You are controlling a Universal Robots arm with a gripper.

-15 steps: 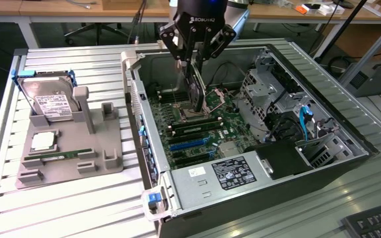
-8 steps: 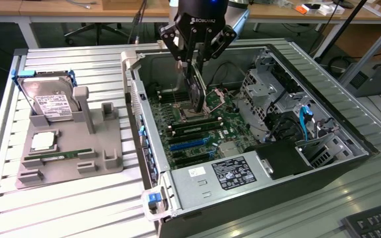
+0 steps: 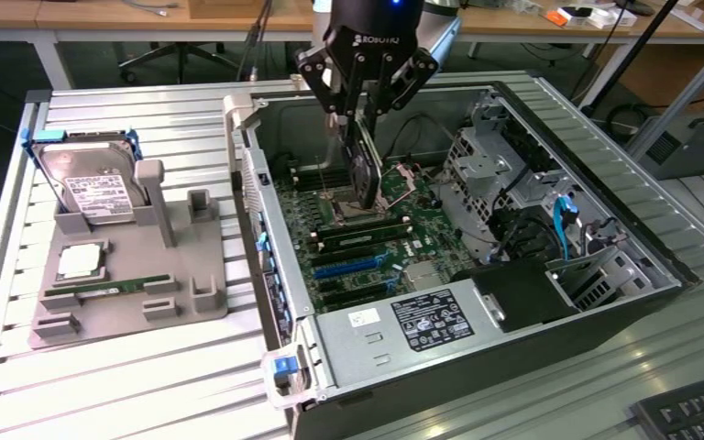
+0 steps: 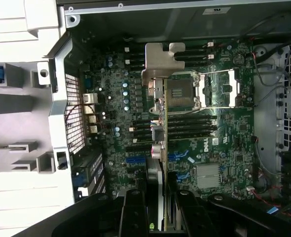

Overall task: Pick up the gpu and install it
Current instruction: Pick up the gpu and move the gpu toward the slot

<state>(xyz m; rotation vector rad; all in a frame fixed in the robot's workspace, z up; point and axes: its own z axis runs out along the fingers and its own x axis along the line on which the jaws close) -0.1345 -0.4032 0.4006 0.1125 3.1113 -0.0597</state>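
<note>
keyboard [image 3: 695,412]: nearest corner of the exterior view, on its right, outside the case.
table [image 3: 144,367]: ribbed metal top that carries the case and the holder.
computer case [image 3: 249,174]: lies on its side, open upward, with a blue latch [image 3: 283,366] at its near corner.
power supply [image 3: 432,321]: grey box with a black label, at the near end inside the case.
holder [image 3: 193,247]: grey tray on the exterior view's left, beside the case and apart from it.
memory stick [image 3: 107,287]: small green strip lying flat in the near part of the holder.
processor chip [image 3: 80,261]: square and silver, flat in the holder just behind the memory stick.
hard drive [image 3: 95,192]: silver with a white label, standing tilted at the holder's far end.
motherboard [image 3: 377,247] [image 4: 219,133]: covers the case floor; blue slots [image 3: 346,266] in its near part, processor socket [image 4: 180,94] further in.
gpu [image 3: 368,174] [image 4: 157,89]: held off the table, on edge over the motherboard by the socket; whether its lower edge touches the board cannot be told.
gripper [image 3: 362,115] [image 4: 158,207]: above the open case, grasping the gpu, one black finger on each flat face.
drive cage [image 3: 499,165]: metal frame at the case's far side, on the exterior view's right.
desks [image 3: 83,14]: wooden tops along the back of the room.
</note>
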